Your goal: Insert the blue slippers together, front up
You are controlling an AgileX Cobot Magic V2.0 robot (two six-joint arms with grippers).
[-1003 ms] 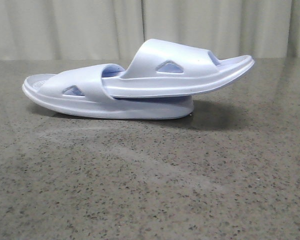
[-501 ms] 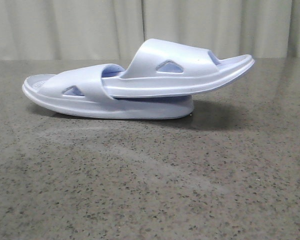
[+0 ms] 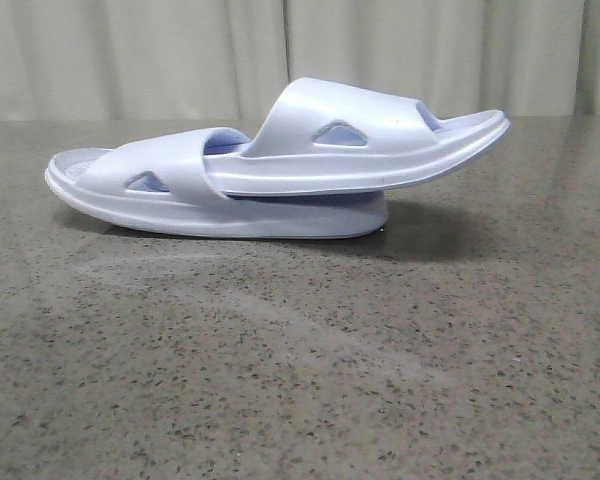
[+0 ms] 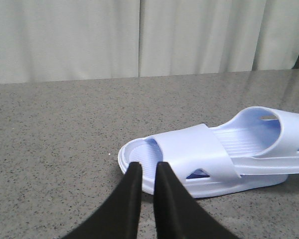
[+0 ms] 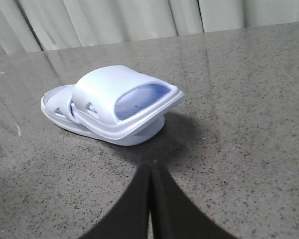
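Two pale blue slippers lie nested at the back of the table. The lower slipper (image 3: 230,215) lies flat, and the upper slipper (image 3: 380,160) has one end pushed under its strap, its other end sticking out right and tilted up. Neither gripper shows in the front view. In the left wrist view my left gripper (image 4: 148,167) is empty with a narrow gap between its fingers, just short of the lower slipper's (image 4: 189,149) rim; the upper slipper (image 4: 289,124) lies beyond. In the right wrist view my right gripper (image 5: 150,169) is shut and empty, a short way from the pair (image 5: 114,84).
The slippers rest on a grey speckled stone table (image 3: 300,380). A pale pleated curtain (image 3: 180,50) hangs behind the table's far edge. Nothing else stands on the table in any view.
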